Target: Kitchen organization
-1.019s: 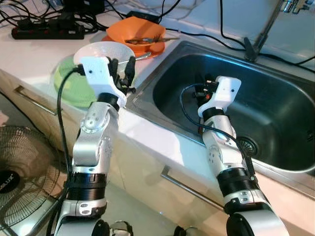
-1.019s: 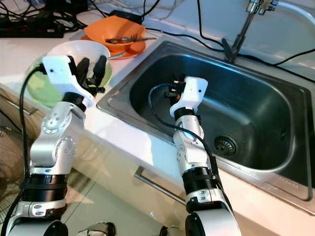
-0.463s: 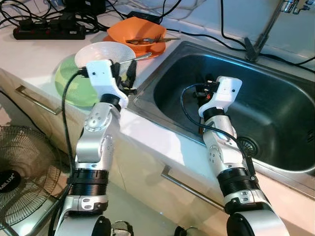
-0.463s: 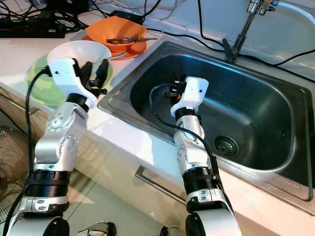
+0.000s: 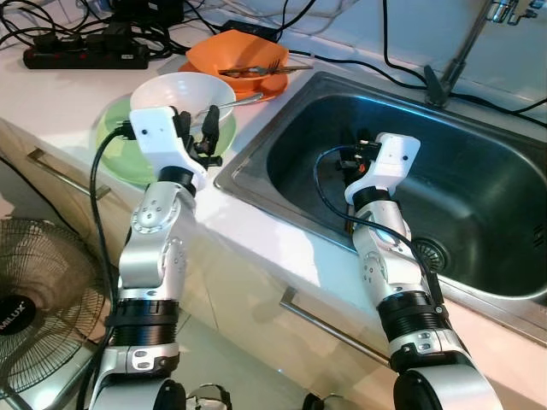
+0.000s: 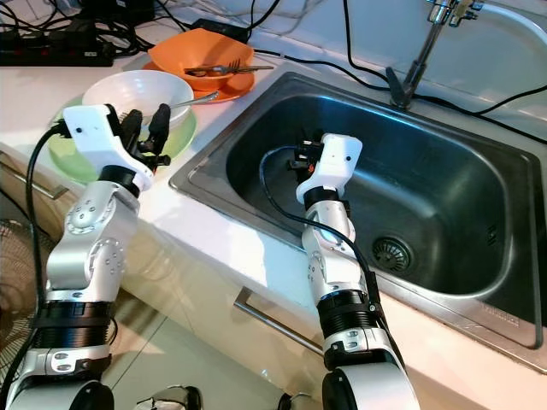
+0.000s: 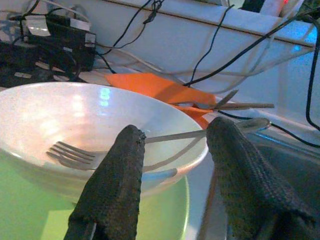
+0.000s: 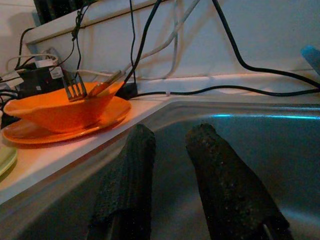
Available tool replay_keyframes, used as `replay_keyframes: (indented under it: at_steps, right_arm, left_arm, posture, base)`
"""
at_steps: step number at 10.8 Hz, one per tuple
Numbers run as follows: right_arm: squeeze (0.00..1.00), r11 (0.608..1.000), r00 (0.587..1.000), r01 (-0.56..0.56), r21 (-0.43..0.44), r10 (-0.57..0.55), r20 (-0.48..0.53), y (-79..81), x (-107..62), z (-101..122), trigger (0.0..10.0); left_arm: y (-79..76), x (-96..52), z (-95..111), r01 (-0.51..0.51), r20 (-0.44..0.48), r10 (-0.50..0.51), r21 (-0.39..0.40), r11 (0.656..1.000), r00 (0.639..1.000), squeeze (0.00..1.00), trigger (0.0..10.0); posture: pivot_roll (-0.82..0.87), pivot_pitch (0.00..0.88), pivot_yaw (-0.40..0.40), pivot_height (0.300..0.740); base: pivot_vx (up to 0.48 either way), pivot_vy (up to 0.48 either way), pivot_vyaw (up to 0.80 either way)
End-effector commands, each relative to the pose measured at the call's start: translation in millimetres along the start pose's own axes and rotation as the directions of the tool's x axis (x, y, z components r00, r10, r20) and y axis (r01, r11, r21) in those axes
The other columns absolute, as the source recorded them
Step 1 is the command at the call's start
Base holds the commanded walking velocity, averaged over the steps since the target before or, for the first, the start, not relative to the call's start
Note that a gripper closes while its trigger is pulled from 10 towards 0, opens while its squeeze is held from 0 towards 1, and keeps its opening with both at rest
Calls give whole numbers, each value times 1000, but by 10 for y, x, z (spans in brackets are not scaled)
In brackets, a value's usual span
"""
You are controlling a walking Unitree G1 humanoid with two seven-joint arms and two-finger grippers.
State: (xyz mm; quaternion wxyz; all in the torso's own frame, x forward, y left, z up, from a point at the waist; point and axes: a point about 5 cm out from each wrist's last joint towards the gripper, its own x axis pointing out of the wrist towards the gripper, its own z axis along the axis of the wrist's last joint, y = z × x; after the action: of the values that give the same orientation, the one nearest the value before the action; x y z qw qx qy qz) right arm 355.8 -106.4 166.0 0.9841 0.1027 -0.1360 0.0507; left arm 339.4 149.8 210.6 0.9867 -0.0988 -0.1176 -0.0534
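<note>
White "MLUX" on fan hub (image 5: 10, 313)

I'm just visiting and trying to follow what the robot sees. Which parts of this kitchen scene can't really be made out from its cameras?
- Tap: its top is cut off by the upper edge of both eye views.
- Right end effector: in the eye views, its fingers hide behind its white wrist housing.
- Green plate: partly covered by the white bowl and the left end effector.
- Orange bowl: any contents beneath the cutlery are too small to tell.
</note>
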Motion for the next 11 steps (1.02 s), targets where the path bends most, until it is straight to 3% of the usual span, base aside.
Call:
replay_keyframes:
  at_steps: [1, 5, 6, 7, 8, 9, 10, 11]
  right_arm:
    - [0, 1000, 1000, 8, -10, -8, -8, -23, 6, -15, 10000]
    - [0, 1000, 1000, 6, -11, -6, -12, -24, 9, -22, 10000]
    - [0, 1000, 1000, 7, -10, -7, -12, -23, 7, -24, 10000]
    - [0, 1000, 1000, 9, -10, -9, -12, -27, 5, -26, 10000]
    - [0, 1000, 1000, 10, -10, -10, -12, -30, 6, -27, 10000]
    - [0, 1000, 1000, 11, -10, -11, -12, -27, 6, -30, 10000]
    - [0, 1000, 1000, 11, -9, -11, -12, -21, 10, -32, 10000]
    - [0, 1000, 1000, 12, -9, -12, -9, -20, 13, -26, 10000]
  left_arm:
    - [50, -33, 9, -25, -4, 25, 0, 1000, 1000, 0, 10000]
    - [285, -109, 89, -102, 6, 102, 31, 994, 995, 0, 10000]
    - [472, -137, 136, -172, 14, 172, 38, 984, 985, 0, 10000]
    - [495, -128, 198, -168, 34, 166, 79, 983, 986, 0, 10000]
    - [419, -99, 248, -127, 48, 122, 139, 982, 991, 0, 10000]
    - [165, -33, 316, -17, 67, 2, 223, 975, 998, 0, 10000]
    - [-75, 36, 338, 104, 57, -132, 346, 932, 990, 0, 10000]
    - [-198, 98, 316, 144, 46, -191, 498, 855, 980, 0, 10000]
  posture:
    - [80, 90, -38, 740]
    - [89, 93, -43, 740]
    - [89, 93, -42, 740]
    - [90, 93, -44, 740]
    - [94, 92, -43, 740]
    - [94, 86, -39, 740]
    - [91, 81, -36, 740]
    - [85, 74, -31, 740]
  base:
    - [0, 0, 0]
    - [0, 0, 0]
    - [0, 0, 0]
    - [0, 0, 0]
    - [0, 0, 0]
    - [0, 0, 0]
    - [0, 0, 0]
    - [0, 0, 0]
